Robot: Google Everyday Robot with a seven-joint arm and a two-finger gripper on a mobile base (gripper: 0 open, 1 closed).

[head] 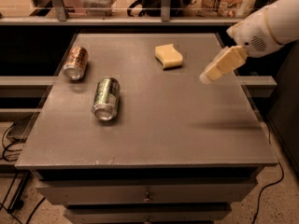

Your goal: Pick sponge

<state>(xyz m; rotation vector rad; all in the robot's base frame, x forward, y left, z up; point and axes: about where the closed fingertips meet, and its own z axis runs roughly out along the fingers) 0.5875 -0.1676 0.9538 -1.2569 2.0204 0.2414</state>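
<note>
While the sponge point(168, 56) lies upper centre, the gripper point(205, 77) hovers right of it (open or closed, I cannot tell).

My arm point(273, 22) is smooth white with a dotted grille point(256, 43); my blocky pale-yellow gripper point(209, 76) hangs over the right side of the table point(154, 129).

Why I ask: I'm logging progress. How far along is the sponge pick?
Done: nothing yet; the sponge lies flat on the far part of the table, with nothing touching it. In hand: the gripper hovers above the table, to the sponge's right in the camera view and apart from it. Left: reaching the sponge, grasping it and lifting it.
</note>
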